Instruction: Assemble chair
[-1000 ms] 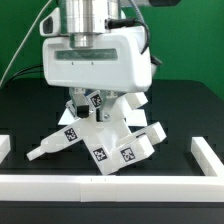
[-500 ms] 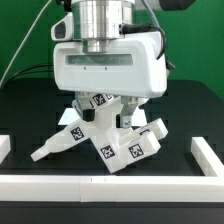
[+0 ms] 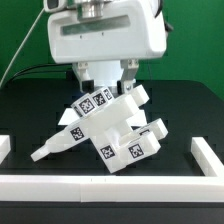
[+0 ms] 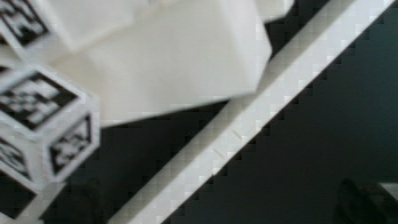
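Observation:
The chair parts (image 3: 110, 132) lie in a leaning heap at the middle of the black table: chunky white pieces with black-and-white tags. A long piece (image 3: 48, 150) sticks out toward the exterior view's left, and a tagged block (image 3: 126, 150) sits at the front. My gripper (image 3: 106, 80) hangs just above the topmost tagged piece (image 3: 94, 102), open, with nothing between its fingers. In the wrist view a broad white slab (image 4: 169, 50) and tagged cubes (image 4: 36, 110) fill one side. My fingertips barely show there.
White border bars frame the table: one along the front (image 3: 110, 186), short ones at the exterior view's left (image 3: 5, 146) and right (image 3: 208, 156). The same kind of bar (image 4: 231, 140) runs diagonally through the wrist view. A green wall stands behind.
The gripper has opened, let go of the top tagged piece and risen straight up. The heap of chair parts has shifted slightly to the exterior view's right.

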{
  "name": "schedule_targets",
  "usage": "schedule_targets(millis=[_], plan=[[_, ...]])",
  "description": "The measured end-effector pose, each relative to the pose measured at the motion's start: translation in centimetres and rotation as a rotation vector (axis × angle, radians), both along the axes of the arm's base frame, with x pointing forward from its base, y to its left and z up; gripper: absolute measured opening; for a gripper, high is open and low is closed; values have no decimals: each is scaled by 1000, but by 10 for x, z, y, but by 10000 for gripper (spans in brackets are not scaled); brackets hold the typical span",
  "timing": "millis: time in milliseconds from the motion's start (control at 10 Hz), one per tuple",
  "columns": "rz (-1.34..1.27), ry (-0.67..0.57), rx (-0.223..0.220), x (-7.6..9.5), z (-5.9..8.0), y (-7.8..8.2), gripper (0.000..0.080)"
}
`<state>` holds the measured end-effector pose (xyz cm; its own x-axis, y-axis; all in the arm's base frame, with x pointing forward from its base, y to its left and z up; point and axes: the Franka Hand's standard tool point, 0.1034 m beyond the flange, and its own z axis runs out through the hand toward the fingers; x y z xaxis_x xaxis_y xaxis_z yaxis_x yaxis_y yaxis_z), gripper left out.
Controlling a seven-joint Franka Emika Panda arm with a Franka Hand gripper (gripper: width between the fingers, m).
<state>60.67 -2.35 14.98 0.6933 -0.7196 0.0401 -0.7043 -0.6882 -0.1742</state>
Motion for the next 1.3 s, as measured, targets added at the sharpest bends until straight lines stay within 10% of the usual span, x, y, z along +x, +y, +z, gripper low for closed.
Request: schedule_targets(millis=[400, 1300], plan=[[54, 71, 35, -19, -4, 19, 649], [12, 60, -32, 18, -42, 71, 649]])
